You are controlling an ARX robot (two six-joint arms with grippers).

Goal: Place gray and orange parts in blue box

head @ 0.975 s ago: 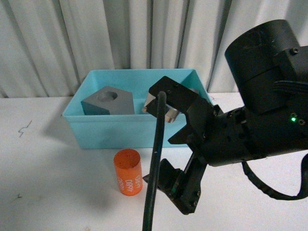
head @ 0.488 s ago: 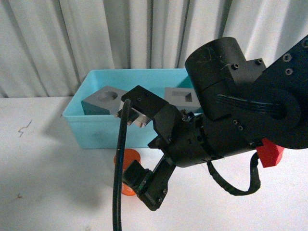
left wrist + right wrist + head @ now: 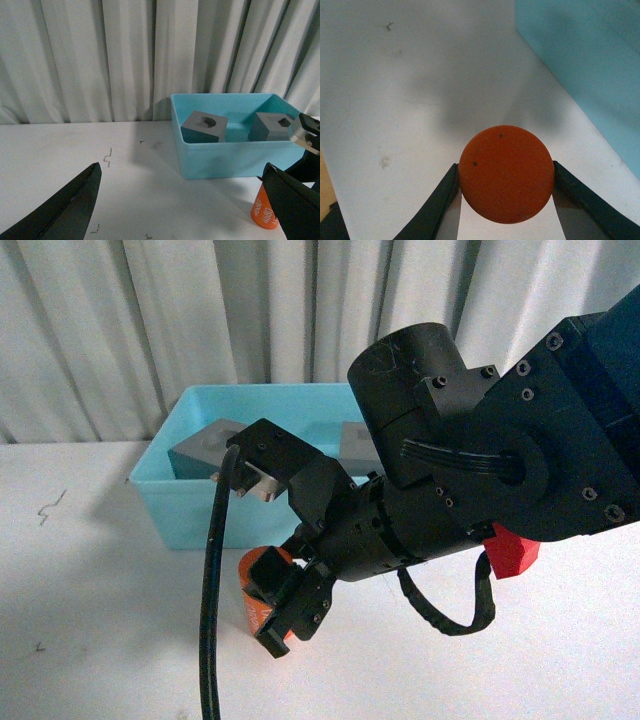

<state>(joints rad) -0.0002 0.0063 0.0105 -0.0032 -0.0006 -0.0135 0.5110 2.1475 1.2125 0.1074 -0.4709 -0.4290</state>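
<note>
The orange cylinder (image 3: 250,587) with white lettering stands on the white table just in front of the blue box (image 3: 185,512). My right gripper (image 3: 280,602) is closing on it; in the right wrist view its fingers (image 3: 442,200) stand at both sides of the cylinder's round top (image 3: 506,172). Both gray cubes lie in the blue box (image 3: 220,159): the round-recess cube (image 3: 204,127) and the square-recess cube (image 3: 270,126). My left gripper (image 3: 181,169) is open and empty, some way back from the box. The cylinder (image 3: 262,214) also shows there.
Pale curtains hang behind the table. A red part (image 3: 510,552) shows on the right arm. The right arm hides much of the box and the square-recess cube in the front view. The box wall (image 3: 585,65) is close beside the cylinder.
My right arm has swung left and down onto the orange cylinder, and its jaws now stand round it. The cylinder, cubes and box have not moved.
</note>
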